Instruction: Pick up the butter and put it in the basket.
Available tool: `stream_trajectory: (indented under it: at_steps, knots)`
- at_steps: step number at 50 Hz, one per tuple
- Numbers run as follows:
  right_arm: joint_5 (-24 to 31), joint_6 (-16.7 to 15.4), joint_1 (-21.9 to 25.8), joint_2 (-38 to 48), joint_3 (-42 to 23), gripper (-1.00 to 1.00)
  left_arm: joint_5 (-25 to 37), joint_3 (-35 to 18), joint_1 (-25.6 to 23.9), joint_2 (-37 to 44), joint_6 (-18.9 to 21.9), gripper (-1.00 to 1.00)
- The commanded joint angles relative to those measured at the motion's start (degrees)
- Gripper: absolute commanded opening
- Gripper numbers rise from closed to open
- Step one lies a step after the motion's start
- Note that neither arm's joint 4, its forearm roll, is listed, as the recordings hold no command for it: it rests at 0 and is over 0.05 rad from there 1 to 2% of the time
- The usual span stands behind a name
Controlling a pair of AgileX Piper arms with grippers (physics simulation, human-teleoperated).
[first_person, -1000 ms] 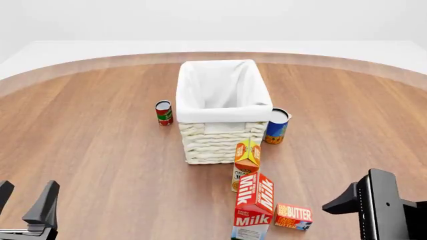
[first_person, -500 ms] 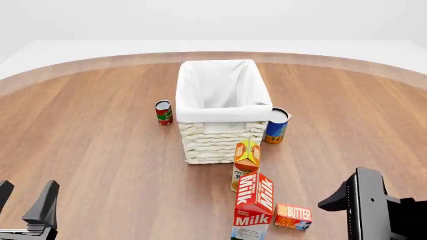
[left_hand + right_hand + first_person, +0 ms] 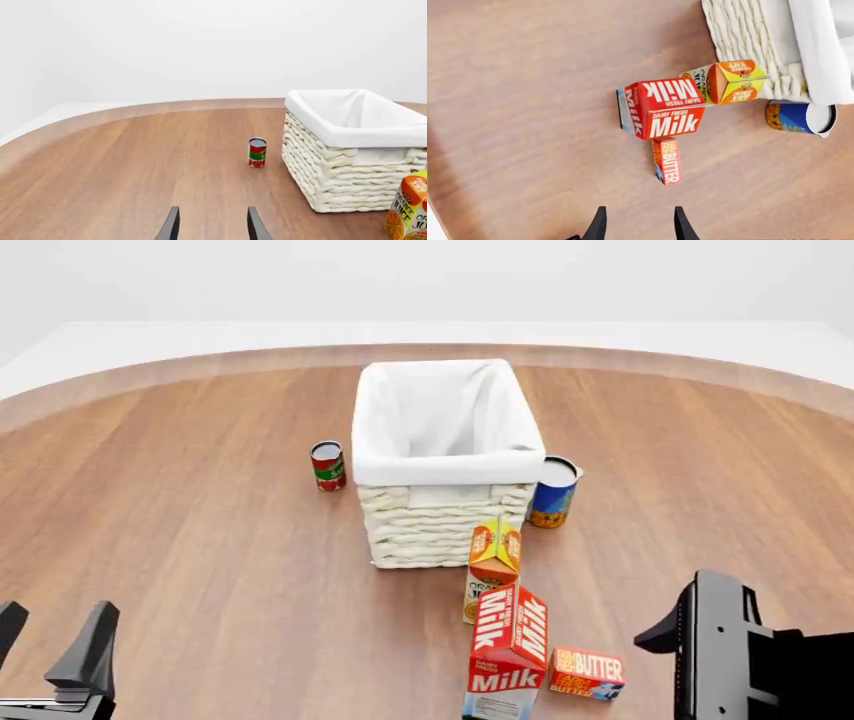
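Butter (image 3: 587, 673) lay flat at near right, just beside milk carton (image 3: 509, 650), well short of basket (image 3: 441, 462). Right gripper (image 3: 636, 225) hovered above, jaws spread, empty. Left gripper (image 3: 210, 227) idle, jaws spread. Risk: finger could clip milk carton, topple it onto orange juice carton (image 3: 493, 554).

Basket (image 3: 445, 455) frame centre on worktop (image 3: 187, 530); butter (image 3: 587, 673) lower right, beside milk carton (image 3: 509, 655). Right end effector (image 3: 707, 650) near butter, left end effector (image 3: 47, 660) lower left.
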Motion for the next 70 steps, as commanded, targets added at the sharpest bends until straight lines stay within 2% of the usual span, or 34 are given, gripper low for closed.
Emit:
stream_trajectory:
  at_steps: [1,26,38,52,70]
  knots:
    - [-2.15,-0.13,-1.34,0.29,2.14,1.00,0.00,0.00,0.00,0.00,0.00,1.00]
    - [-7.85,0.68,-2.69,1.73,6.24,1.00,0.00,0.00,0.00,0.00,0.00,1.00]
    - [-8.14,-3.18,-7.37,3.29,5.36,1.00,0.00,0.00,0.00,0.00,0.00,1.00]
    - [-8.64,-6.13,-10.16,4.63,5.24,1.00,0.00,0.00,0.00,0.00,0.00,1.00]
    - [-13.14,-6.90,-10.79,7.50,8.56,1.00,0.00,0.00,0.00,0.00,0.00,1.00]
